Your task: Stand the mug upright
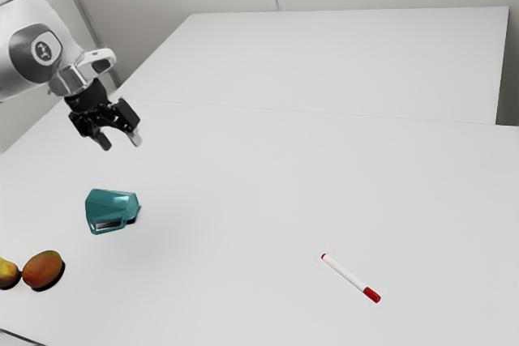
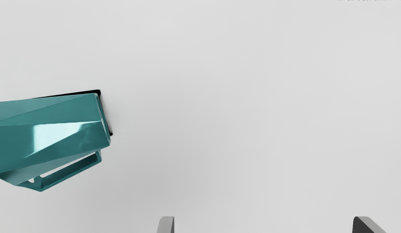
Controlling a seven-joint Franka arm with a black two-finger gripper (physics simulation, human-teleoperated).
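Your gripper (image 1: 121, 142) above the table (image 1: 243, 176), fingers spread wide with nothing between them, teal mug (image 1: 111, 210) lying on its side, well apart from them.

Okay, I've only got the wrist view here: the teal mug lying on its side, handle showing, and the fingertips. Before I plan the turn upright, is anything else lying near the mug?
Observer: Yes. Two fruits lie toward the exterior view's lower left from the mug: a reddish-orange fruit, and a yellow fruit farther off at that view's edge.

Operator: Got it. And anything over on the other side, away from the fruit?

Observer: A white marker with red ends lies well apart from the mug, toward the exterior view's right.
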